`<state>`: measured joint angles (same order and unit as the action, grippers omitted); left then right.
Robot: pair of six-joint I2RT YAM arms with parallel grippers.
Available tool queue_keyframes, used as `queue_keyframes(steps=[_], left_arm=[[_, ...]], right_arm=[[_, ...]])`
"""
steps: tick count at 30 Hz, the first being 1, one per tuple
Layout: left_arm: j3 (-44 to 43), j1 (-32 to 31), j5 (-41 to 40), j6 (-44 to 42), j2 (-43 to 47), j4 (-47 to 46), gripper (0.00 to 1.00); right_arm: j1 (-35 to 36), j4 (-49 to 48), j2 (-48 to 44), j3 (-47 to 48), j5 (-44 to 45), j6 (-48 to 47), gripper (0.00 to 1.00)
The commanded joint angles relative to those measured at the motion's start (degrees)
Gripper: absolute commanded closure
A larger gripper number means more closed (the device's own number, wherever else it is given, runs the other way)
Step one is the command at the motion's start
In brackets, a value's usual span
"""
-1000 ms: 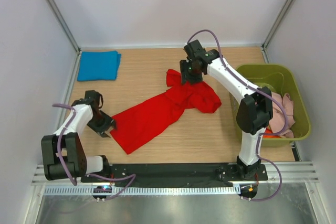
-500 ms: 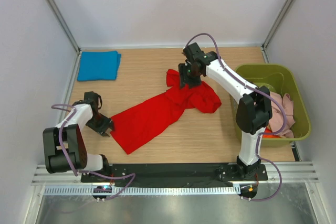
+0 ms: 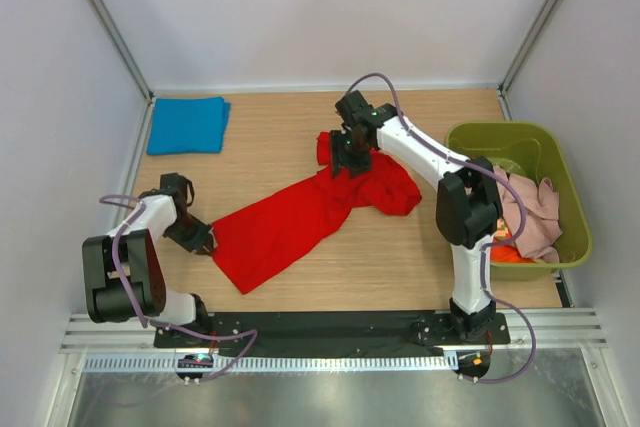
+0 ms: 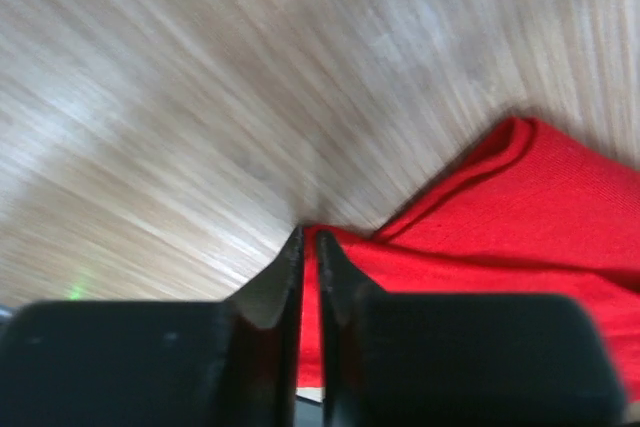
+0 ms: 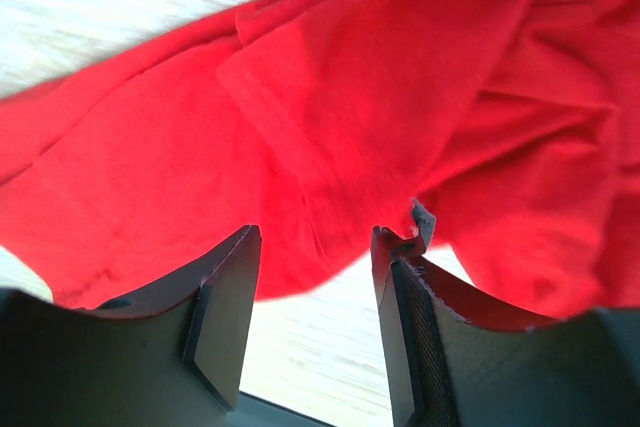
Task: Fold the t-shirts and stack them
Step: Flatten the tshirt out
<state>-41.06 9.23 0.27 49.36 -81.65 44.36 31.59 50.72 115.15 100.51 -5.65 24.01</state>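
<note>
A bright red t-shirt point(image 3: 290, 227) lies spread diagonally on the wooden table, its upper part bunched in folds point(image 3: 385, 187). My left gripper point(image 3: 207, 240) is at its lower left corner. In the left wrist view the jaws point(image 4: 308, 237) are pinched nearly together with red cloth point(image 4: 480, 237) between them. My right gripper point(image 3: 345, 162) hangs over the bunched upper end. Its fingers point(image 5: 318, 237) stand open just above the red cloth point(image 5: 380, 97), holding nothing. A folded blue t-shirt point(image 3: 187, 125) lies at the back left.
An olive-green bin point(image 3: 500, 129) stands at the right edge, holding a pale pink t-shirt point(image 3: 530, 212) and an orange one point(image 3: 505, 252). White walls close in the table on the left, back and right.
My left gripper's jaws have closed on the red shirt's corner. My right gripper has shifted a little left and nearer over the bunched cloth, still open.
</note>
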Motion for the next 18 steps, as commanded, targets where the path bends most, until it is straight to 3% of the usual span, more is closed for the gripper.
queue_keyframes(steps=[1,2,13,18], left_arm=[[-0.2,0.3,0.9,-1.2,-0.9,-5.1,0.94],[-0.3,0.3,1.0,-1.4,-0.7,-5.1,1.00],[-1.7,0.3,1.9,-4.0,4.7,-2.5,1.00],[-2.4,0.2,3.3,-4.5,8.3,-1.4,1.00]], right_arm=[[1.6,-1.8,3.4,5.0,-0.3,3.4,0.44],[2.0,-1.2,4.4,6.2,0.0,3.9,0.44],[4.4,2.7,14.6,15.9,9.4,16.3,0.43],[5.0,4.4,18.2,18.7,14.4,21.4,0.47]])
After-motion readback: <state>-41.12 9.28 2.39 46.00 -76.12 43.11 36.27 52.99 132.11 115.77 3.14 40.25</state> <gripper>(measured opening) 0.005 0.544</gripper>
